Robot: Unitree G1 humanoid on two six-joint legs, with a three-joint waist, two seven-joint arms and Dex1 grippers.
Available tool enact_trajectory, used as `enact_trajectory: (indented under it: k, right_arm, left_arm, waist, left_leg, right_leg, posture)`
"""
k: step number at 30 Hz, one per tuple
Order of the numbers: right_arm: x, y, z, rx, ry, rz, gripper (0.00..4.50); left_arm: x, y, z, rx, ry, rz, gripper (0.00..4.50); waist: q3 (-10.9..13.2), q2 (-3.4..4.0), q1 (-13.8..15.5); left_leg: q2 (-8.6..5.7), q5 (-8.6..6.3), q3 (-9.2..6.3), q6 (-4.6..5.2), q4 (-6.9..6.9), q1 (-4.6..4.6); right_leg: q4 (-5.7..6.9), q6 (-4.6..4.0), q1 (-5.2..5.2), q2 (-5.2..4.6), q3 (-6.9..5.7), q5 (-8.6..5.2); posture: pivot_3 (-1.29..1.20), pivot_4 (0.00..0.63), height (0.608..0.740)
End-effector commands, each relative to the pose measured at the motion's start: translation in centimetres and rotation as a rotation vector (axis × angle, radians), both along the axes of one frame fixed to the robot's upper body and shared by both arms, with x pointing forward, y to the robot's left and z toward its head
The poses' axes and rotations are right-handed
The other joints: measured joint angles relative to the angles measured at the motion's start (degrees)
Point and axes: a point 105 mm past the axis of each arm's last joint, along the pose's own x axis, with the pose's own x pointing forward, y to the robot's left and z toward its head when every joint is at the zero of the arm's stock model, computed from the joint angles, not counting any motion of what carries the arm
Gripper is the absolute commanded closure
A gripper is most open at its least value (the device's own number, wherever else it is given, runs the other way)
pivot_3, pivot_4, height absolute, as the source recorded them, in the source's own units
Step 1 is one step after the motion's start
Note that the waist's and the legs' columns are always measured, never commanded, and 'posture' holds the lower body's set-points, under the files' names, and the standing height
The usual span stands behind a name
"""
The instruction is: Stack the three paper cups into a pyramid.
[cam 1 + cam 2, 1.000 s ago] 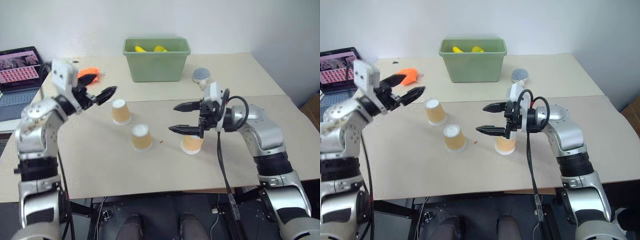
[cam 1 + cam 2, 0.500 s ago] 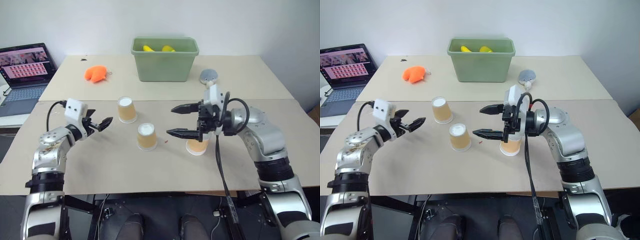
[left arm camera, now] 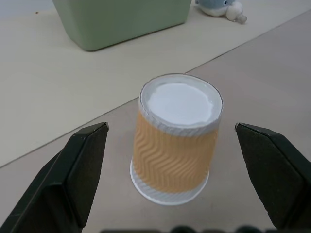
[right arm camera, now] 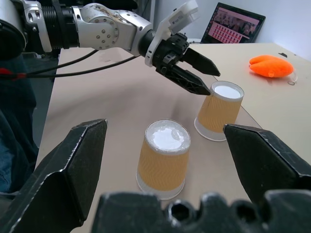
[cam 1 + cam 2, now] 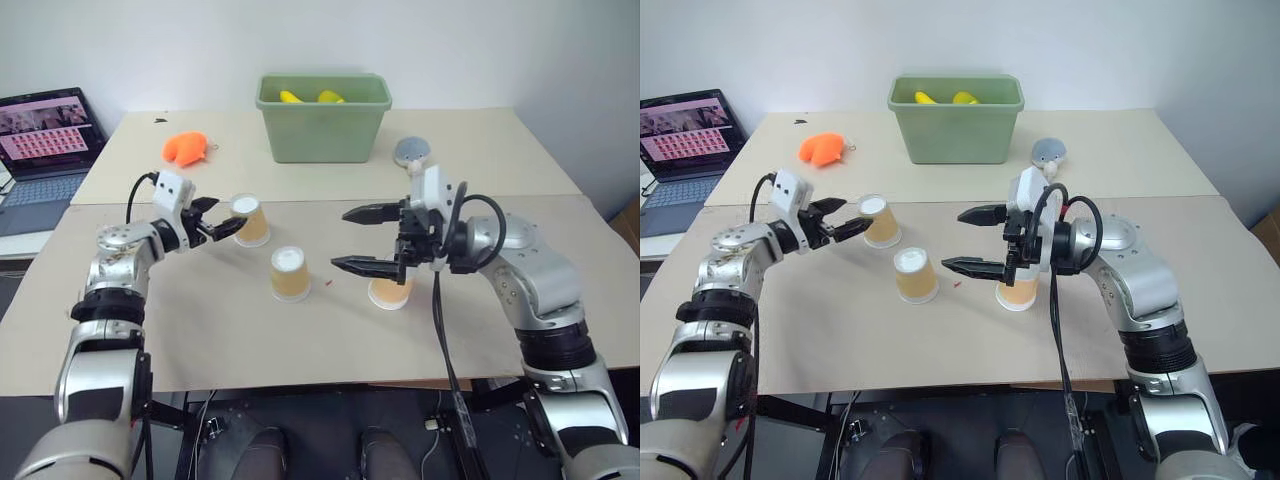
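Note:
Three paper cups stand upside down on the table: a back-left cup, a middle cup and a right cup. My left gripper is open and level, its tips just left of the back-left cup, which sits ahead between the two fingers without touching them. My right gripper is open, pointing left, hovering above the table in front of the right cup and partly hiding it. The right wrist view looks over the middle cup and the back-left cup toward the left gripper.
A green bin holding yellow items stands at the back centre. An orange toy lies back left, a grey-blue plush back right, and a laptop sits off the far left edge.
My left arm came down from its raised pose and reached forward and right to the back-left cup. The right gripper stayed in place, open. The camera view shifted.

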Motion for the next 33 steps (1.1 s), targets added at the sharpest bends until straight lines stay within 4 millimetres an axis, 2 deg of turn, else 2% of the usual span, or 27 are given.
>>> enact_trajectory:
  k: [1, 7, 20, 23, 26, 28, 31, 33]
  right_arm:
    - [-0.7, -0.2, 1.7, 0.020, -0.072, 0.006, 0.00]
    - [-0.6, -0.2, 1.8, 0.021, -0.078, 0.003, 0.00]
    - [-0.2, -0.5, 1.8, 0.026, -0.078, -0.016, 0.00]
    - [-0.1, -0.4, 1.8, 0.025, -0.079, -0.016, 0.00]
    - [-0.1, -0.4, 1.9, 0.027, -0.079, -0.017, 0.00]
    - [-0.1, -0.4, 1.9, 0.027, -0.079, -0.018, 0.00]
    - [0.0, -0.4, 1.9, 0.028, -0.078, -0.020, 0.00]
    - [0.1, -0.3, 1.9, 0.028, -0.077, -0.021, 0.00]
  left_arm:
    - [0.7, -1.3, 1.9, 0.016, -0.067, -0.040, 0.04]
    - [1.4, -2.8, 2.4, 0.002, -0.077, -0.066, 0.04]
    - [1.8, -1.9, 2.0, 0.029, -0.068, -0.021, 0.04]
    - [1.8, -1.7, 2.0, 0.019, -0.066, -0.015, 0.72]
    - [1.8, -1.7, 2.0, 0.017, -0.066, -0.016, 1.96]
    - [1.8, -1.7, 2.1, 0.015, -0.067, -0.013, 2.26]
    - [1.8, -1.7, 2.1, 0.015, -0.073, -0.007, 3.30]
    - [1.8, -1.7, 2.3, 0.015, -0.077, -0.008, 3.30]
  waist:
    - [0.0, 0.00, 0.0]
    - [0.0, -0.02, -0.1]
    - [0.0, -0.02, -1.0]
    - [0.0, -0.02, -1.0]
    - [0.0, -0.02, -1.0]
    - [0.0, -0.02, -1.0]
    - [0.0, -0.02, -1.0]
    - [0.0, -0.02, -1.0]
  left_leg:
    - [0.00, 0.00, 0.00, 0.00, 0.00, -0.01]
    - [0.00, 0.00, 0.00, 0.00, 0.02, -0.02]
    - [0.00, 0.00, -0.01, 0.00, 0.02, -0.02]
    - [0.00, 0.00, -0.01, 0.00, 0.02, -0.01]
    - [0.00, 0.00, -0.01, 0.00, 0.02, -0.02]
    - [0.00, 0.00, -0.01, 0.00, 0.02, -0.02]
    - [0.01, 0.00, -0.01, 0.00, 0.03, -0.01]
    - [0.01, 0.00, -0.01, 0.00, 0.03, -0.01]
  right_leg:
    - [0.00, 0.00, 0.00, 0.00, 0.00, 0.00]
    - [0.00, 0.01, -0.01, 0.00, -0.01, 0.00]
    - [0.03, 0.01, -0.01, 0.00, -0.01, 0.00]
    - [0.03, 0.01, -0.01, 0.00, -0.01, -0.01]
    - [0.03, 0.01, -0.01, 0.00, -0.01, 0.00]
    - [0.03, 0.01, -0.01, 0.00, -0.01, -0.01]
    - [0.05, 0.02, -0.01, 0.01, -0.02, 0.00]
    - [0.05, 0.02, -0.01, 0.01, -0.02, 0.00]
  posture:
    - [0.00, 0.150, 0.735]
    - [0.00, 0.150, 0.735]
    - [0.00, 0.150, 0.735]
    - [0.00, 0.150, 0.735]
    - [0.00, 0.150, 0.735]
    - [0.00, 0.150, 0.735]
    - [0.00, 0.150, 0.735]
    - [0.00, 0.150, 0.735]
